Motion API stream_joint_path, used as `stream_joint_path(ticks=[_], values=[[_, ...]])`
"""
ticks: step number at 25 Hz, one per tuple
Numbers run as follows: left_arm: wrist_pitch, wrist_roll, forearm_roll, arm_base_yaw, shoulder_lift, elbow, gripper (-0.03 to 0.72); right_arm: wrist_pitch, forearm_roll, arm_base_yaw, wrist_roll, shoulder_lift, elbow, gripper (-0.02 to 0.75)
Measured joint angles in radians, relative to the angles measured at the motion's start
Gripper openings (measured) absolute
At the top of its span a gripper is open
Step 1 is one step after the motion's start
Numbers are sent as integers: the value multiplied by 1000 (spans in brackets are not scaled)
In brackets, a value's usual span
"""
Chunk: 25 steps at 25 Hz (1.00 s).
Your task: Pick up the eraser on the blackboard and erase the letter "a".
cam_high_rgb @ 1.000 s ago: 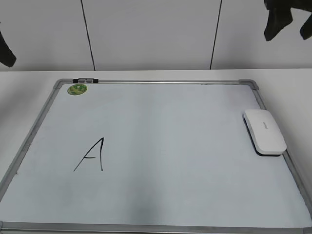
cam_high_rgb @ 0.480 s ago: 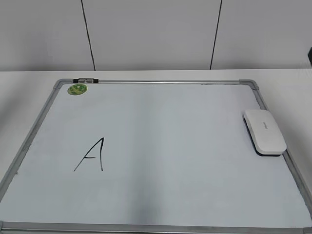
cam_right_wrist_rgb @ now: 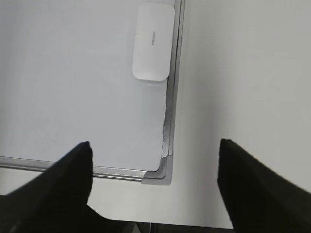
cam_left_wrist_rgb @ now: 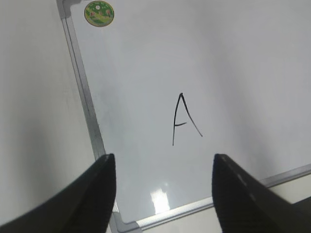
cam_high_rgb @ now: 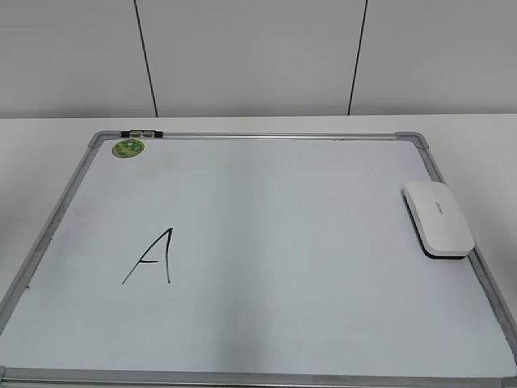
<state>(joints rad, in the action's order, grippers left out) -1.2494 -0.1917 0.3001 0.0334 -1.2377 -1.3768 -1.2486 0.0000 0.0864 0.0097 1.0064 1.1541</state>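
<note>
The white eraser [cam_high_rgb: 439, 218] lies flat at the right edge of the blackboard [cam_high_rgb: 266, 136], a white board with a silver frame. A tall angular capital "A" [cam_high_rgb: 152, 257] is drawn at the lower left. No small cursive letter "a" shows in any view. Neither gripper shows in the exterior view. My left gripper [cam_left_wrist_rgb: 163, 160] is open and empty, high above the board's near left corner, with the capital "A" [cam_left_wrist_rgb: 183, 119] ahead of it. My right gripper [cam_right_wrist_rgb: 155, 145] is open and empty, high above the near right corner, with the eraser [cam_right_wrist_rgb: 153, 42] ahead of it.
A round green sticker [cam_high_rgb: 128, 148] sits at the board's far left corner, and shows in the left wrist view [cam_left_wrist_rgb: 99, 13]. A small black and white clip [cam_high_rgb: 141, 132] sits on the far frame. White table surrounds the board; a panelled wall stands behind.
The dark arm parts at the top left and top right corners of the exterior view have moved out of it. The eraser and the board have not moved.
</note>
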Motion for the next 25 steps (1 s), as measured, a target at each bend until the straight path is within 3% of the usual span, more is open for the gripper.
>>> stream_joint_path(ticks=[14, 25], values=[[-2, 4, -27, 4, 541, 484, 461, -12, 0, 0, 32, -292, -87, 592], [16, 74, -150, 4, 762, 685, 461, -14, -6, 0, 35, -522, -283, 592]])
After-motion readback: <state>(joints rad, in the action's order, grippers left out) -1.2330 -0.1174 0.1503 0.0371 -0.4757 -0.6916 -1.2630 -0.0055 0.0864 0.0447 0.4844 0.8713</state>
